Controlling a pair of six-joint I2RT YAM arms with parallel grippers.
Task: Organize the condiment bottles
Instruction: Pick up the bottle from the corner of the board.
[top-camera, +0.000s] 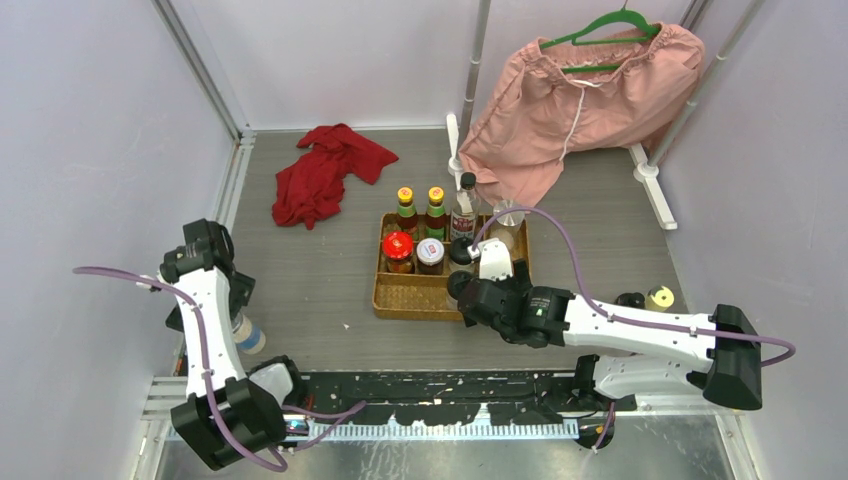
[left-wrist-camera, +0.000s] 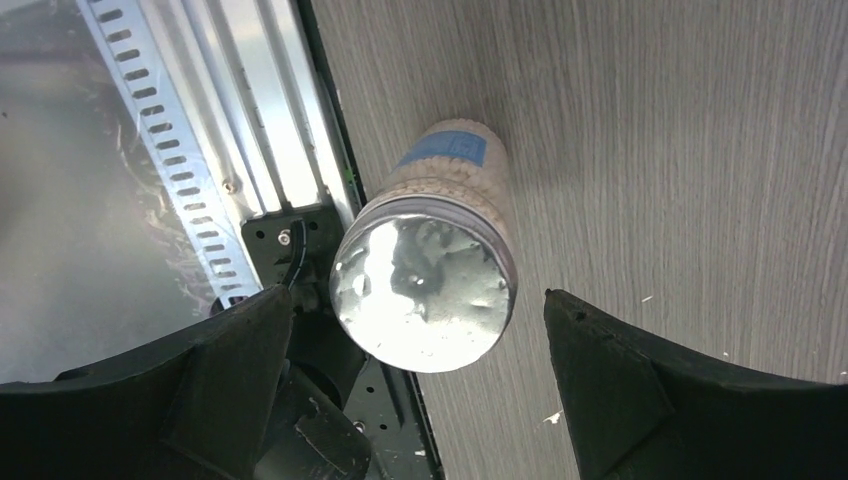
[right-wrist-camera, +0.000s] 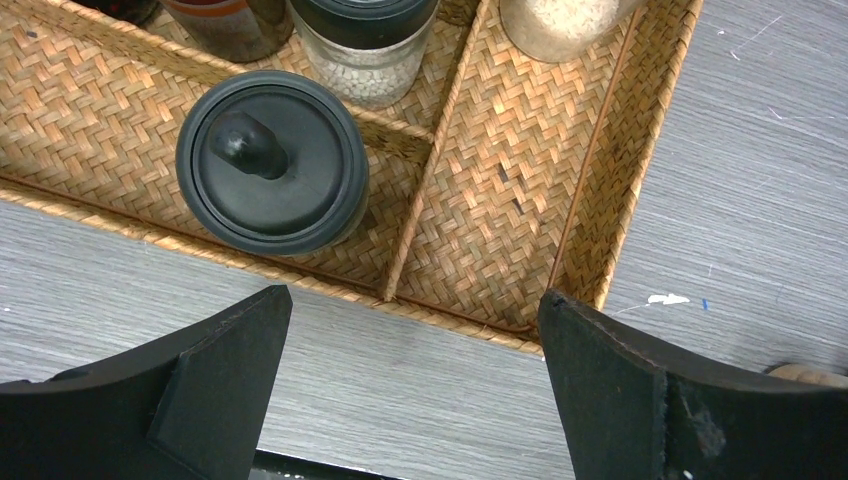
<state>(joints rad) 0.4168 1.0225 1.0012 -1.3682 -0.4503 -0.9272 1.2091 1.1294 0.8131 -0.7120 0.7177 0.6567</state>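
While L gripper (left-wrist-camera: 416, 300) hangs spread, silver-lidded shaker (left-wrist-camera: 432, 240) sits betw. its fingers (left-wrist-camera: 625, 395), untouched.

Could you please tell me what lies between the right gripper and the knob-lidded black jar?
Only bare table and the tray's near rim separate gripper from jar, per the right wrist view.

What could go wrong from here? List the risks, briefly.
1. The silver-lidded jar stands right beside the rail at the table's edge. A glancing touch from the open left hand could tip it off.
2. The open right hand hangs over the near wall of the tray. Lowering could snag the wicker or bump the black-lidded jar.
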